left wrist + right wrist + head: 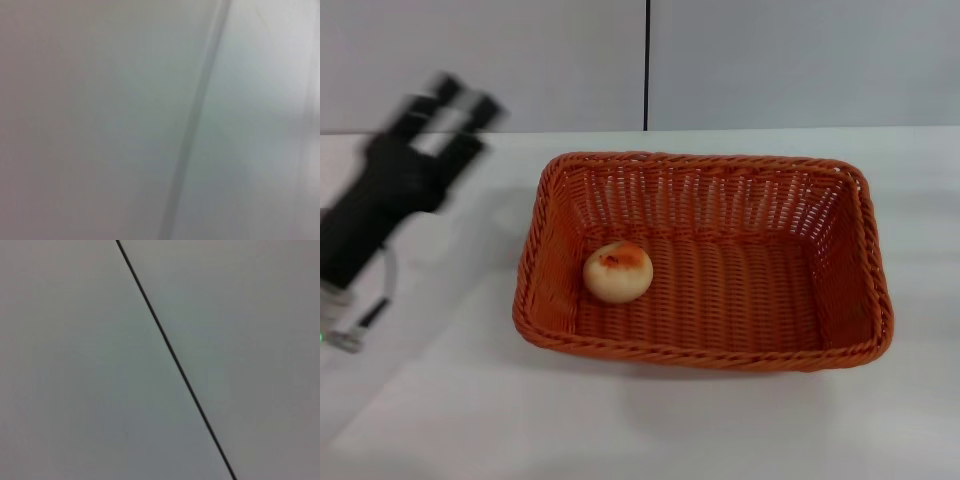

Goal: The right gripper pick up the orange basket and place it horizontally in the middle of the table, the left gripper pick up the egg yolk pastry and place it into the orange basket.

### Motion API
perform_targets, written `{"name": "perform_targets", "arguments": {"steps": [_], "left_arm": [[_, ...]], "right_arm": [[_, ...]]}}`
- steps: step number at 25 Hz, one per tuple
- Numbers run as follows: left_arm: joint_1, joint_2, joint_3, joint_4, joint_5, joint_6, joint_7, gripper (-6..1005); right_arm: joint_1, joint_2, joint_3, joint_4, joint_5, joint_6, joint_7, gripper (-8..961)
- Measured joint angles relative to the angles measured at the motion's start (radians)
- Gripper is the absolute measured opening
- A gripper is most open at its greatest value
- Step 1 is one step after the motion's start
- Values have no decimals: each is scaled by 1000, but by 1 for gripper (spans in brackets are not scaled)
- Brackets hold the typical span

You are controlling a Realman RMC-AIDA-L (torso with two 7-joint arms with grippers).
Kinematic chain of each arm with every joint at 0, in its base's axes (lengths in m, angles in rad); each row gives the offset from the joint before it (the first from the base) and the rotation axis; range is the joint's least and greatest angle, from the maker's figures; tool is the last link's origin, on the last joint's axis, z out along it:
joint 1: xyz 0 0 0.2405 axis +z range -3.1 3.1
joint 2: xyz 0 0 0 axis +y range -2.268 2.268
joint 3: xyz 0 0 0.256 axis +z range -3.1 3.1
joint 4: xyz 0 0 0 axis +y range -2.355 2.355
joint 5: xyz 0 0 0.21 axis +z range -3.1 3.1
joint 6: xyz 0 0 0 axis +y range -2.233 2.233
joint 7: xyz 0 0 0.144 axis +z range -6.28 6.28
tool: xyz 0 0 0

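Note:
The orange basket (705, 258) lies lengthwise across the middle of the white table (640, 420). Inside it, toward its left end, rests the egg yolk pastry (618, 271), a pale round bun with an orange-red patch on top. My left gripper (450, 105) is raised at the far left of the head view, well clear of the basket, its fingers spread open and holding nothing. The right gripper is out of view. Both wrist views show only a plain grey wall with a dark seam.
A grey wall with a vertical dark seam (647, 65) stands behind the table. The left arm's black body (380, 210) and cable hang over the table's left side.

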Motion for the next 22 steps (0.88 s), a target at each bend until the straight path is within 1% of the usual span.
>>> {"name": "perform_targets", "arguments": {"steps": [1, 3, 4, 7, 8, 12, 14, 22], "left_arm": [[0, 0, 0, 0, 0, 0, 0, 542], [34, 0, -102, -2, 0, 12, 34, 638], [43, 0, -131, -2, 0, 14, 42, 617], [100, -1, -314, -41, 0, 18, 79, 555], [108, -1, -334, -47, 0, 18, 87, 534], [140, -3, -429, -72, -1, 15, 117, 387], [144, -5, -444, -75, -2, 14, 118, 313], [156, -5, -464, -92, -2, 18, 119, 172]], "right_arm": [[0, 0, 0, 0, 0, 0, 0, 502], [-6, 0, 3, -4, 15, -3, 0, 502], [-9, 0, 5, -5, 26, -5, 0, 502], [-19, -2, 12, -6, 62, -8, 0, 502], [-22, -2, 12, -6, 74, -8, 0, 502], [-29, -3, 12, -7, 85, -9, 0, 502], [-30, -4, 16, -7, 86, -9, 0, 502], [-29, -6, 45, -7, 88, -10, 0, 502]]}}
